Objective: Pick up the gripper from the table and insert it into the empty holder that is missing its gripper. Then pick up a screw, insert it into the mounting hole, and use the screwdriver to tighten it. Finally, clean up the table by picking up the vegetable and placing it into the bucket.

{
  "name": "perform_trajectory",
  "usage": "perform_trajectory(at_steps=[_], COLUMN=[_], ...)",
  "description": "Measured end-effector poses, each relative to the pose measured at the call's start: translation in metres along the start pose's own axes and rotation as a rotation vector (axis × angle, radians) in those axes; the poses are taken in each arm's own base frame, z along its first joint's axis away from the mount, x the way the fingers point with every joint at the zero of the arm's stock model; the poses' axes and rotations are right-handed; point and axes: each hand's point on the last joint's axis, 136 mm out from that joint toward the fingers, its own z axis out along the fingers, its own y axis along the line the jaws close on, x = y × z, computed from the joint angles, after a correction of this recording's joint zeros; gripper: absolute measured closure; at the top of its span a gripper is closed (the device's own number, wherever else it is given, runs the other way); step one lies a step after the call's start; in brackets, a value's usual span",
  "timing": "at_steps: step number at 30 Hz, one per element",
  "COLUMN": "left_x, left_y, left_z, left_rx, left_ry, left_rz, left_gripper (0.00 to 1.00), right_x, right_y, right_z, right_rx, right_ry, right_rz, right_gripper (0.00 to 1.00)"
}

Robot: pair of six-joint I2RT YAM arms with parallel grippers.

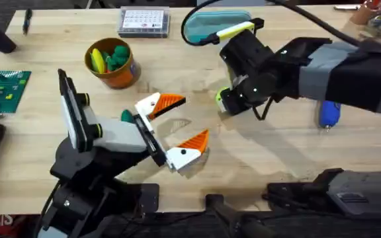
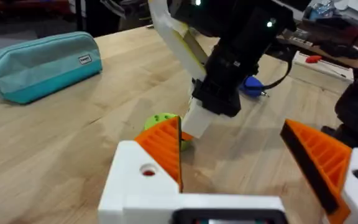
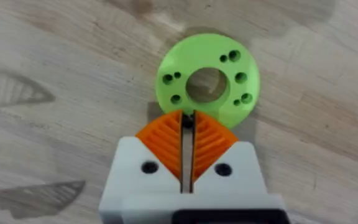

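We saw the right gripper (image 3: 188,127) clenched, empty, tips touching the green ring's (image 3: 207,81) rim on the table; the left gripper (image 1: 177,125) gaped nearby.

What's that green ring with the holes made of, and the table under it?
The green ring looks like matte moulded plastic: even lime colour, smooth face, clean round holes. The table appears to be pale wood, or a wood-look top, with streaky grain and a dull finish.

Bright even overhead light, soft tabletop shadows, blurred close foregrounds
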Motion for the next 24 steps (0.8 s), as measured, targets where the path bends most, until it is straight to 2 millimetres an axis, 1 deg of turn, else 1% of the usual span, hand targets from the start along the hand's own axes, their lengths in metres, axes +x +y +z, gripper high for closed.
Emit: perform_trajectory(at_steps=[1, 2, 3, 14, 19, 24], left_x=[0.0, 0.0, 0.0, 0.0, 0.0, 0.0], left_y=[0.0, 0.0, 0.0, 0.0, 0.0, 0.0], left_z=[0.0, 0.0, 0.0, 0.0, 0.0, 0.0], left_rx=[0.0, 0.0, 0.0, 0.0, 0.0, 0.0], left_ry=[0.0, 0.0, 0.0, 0.0, 0.0, 0.0], left_rz=[0.0, 0.0, 0.0, 0.0, 0.0, 0.0], left_gripper=[0.015, 0.015, 0.015, 0.015, 0.015, 0.015], right_x=[0.0, 0.0, 0.0, -0.002, -0.017, -0.03], right_y=[0.0, 0.0, 0.001, 0.001, 0.004, 0.006], right_z=[0.0, 0.0, 0.0, -0.002, -0.013, -0.032], right_rx=[-0.001, -0.002, -0.003, -0.002, -0.011, -0.015], right_ry=[0.0, 0.0, 0.0, 0.0, -0.034, -0.053], right_rz=[0.0, 0.0, -0.001, -0.002, -0.005, -0.026], right_gripper=[0.957, 0.984, 0.992, 0.995, 0.995, 0.995])
